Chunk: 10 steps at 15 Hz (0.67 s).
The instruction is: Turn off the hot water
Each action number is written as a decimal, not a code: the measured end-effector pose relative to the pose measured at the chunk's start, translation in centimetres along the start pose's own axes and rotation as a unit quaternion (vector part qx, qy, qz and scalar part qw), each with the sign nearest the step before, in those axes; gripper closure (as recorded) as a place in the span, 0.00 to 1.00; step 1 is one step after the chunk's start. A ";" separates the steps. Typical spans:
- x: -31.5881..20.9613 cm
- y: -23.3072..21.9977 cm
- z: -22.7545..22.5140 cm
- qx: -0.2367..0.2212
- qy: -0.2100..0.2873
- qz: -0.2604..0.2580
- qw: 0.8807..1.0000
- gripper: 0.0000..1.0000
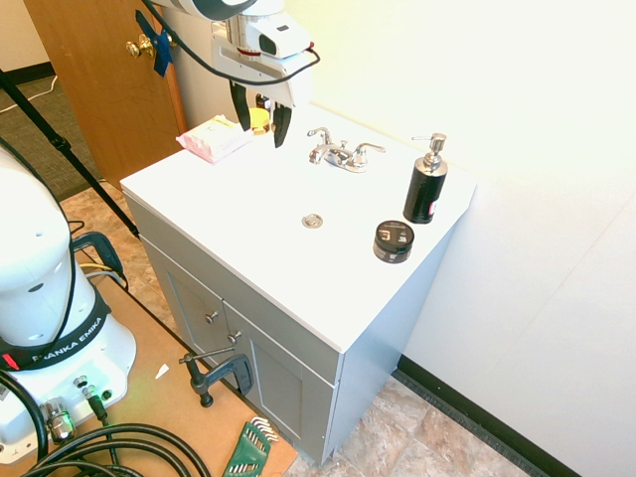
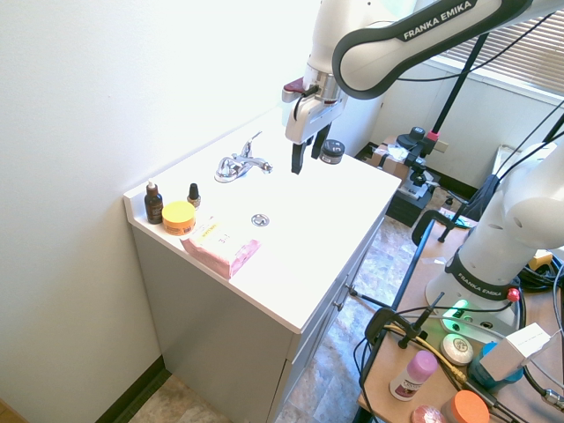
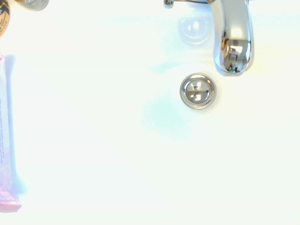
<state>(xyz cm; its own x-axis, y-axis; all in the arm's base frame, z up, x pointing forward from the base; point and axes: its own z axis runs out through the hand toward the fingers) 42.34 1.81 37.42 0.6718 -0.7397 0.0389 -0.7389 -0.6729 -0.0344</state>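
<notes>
A small chrome faucet (image 1: 341,154) stands at the back of the white vanity's sink (image 1: 248,199). Its left-hand lever (image 1: 319,132), the hot water control, sits nearest my gripper. The matching right lever (image 1: 369,150) points toward the soap bottle. No running water shows. My gripper (image 1: 261,127) hangs open and empty above the basin, to the left of the faucet and apart from it. From the other side, the gripper (image 2: 305,160) hovers just past the faucet (image 2: 238,165). The wrist view looks down on the spout (image 3: 232,42) and the drain (image 3: 198,90).
A black soap dispenser (image 1: 425,184) and a black jar (image 1: 394,241) stand on the right of the counter. At the left end are a pink packet (image 1: 214,137), a yellow jar (image 2: 179,217) and two small dark bottles (image 2: 153,204). The wall runs close behind the faucet.
</notes>
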 end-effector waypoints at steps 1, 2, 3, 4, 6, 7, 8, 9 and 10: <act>0.0 0.0 0.0 0.000 0.000 0.000 1.000 0.00; 0.0 0.0 0.1 -0.001 0.000 0.000 1.000 0.00; 0.1 0.0 0.2 -0.002 0.004 0.000 1.000 0.00; 0.4 -0.1 0.4 -0.006 0.016 0.000 1.000 0.00; 1.5 -0.6 1.0 -0.015 0.046 0.006 0.999 0.00; 2.2 -1.0 1.4 -0.021 0.061 0.011 0.998 0.00; 3.0 -1.6 1.7 -0.024 0.077 0.017 0.997 0.00; 3.7 -2.4 1.8 -0.026 0.091 0.023 0.995 0.00; 4.2 -3.3 1.7 -0.027 0.110 0.029 0.993 0.00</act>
<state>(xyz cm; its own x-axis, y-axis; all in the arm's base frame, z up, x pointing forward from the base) 47.65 0.91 35.97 0.6054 -0.7539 0.2554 -0.7814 -0.6239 0.0105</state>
